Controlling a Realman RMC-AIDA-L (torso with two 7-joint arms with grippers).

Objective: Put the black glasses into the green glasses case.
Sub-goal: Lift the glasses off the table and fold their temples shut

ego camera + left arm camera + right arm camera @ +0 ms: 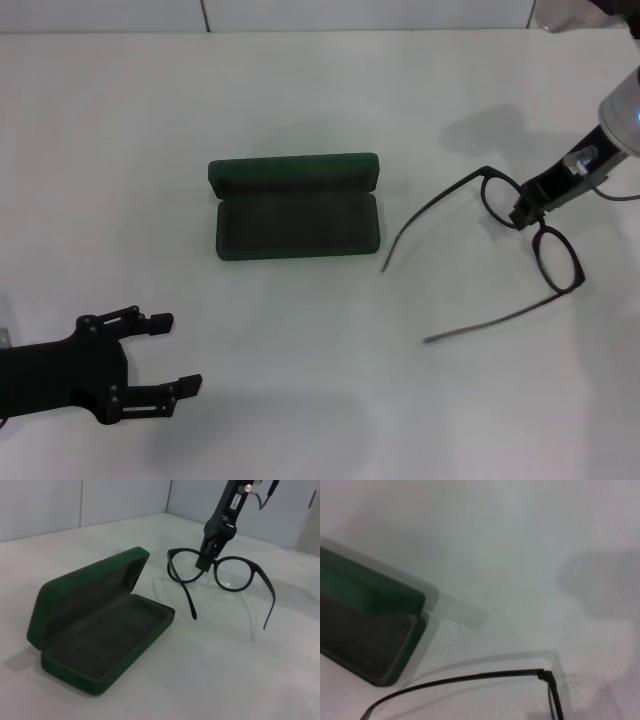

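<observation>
Your right gripper (527, 212) is pinched on the bridge of the black glasses (545, 240), at about 3 o'clock from the green glasses case (296, 208) in the head view and well apart from it. In the left wrist view the glasses (220, 575) look lifted off the white table (300, 400), lenses facing away from the case, both temple arms unfolded and trailing toward it. The case (100, 625) lies open, lid standing at its 12 o'clock edge, dark lined tray bare.

The step in hand appears to be the carry to the case. To do it well:

- Keep the pinch firm on the bridge; a thin frame could swivel in the grip.
- Bring the glasses toward 9 o'clock, high enough that the temple tips clear the case's near wall and do not drag or snag.
- Turn the frame so its long side lines up with the tray's length before you lower.
- The open temples probably will not fit as they stand; expect to nest them or fold them.

Your left gripper (160, 352) sits at 7 o'clock from the case, fingers spread, holding nothing, and could steady the case.
</observation>
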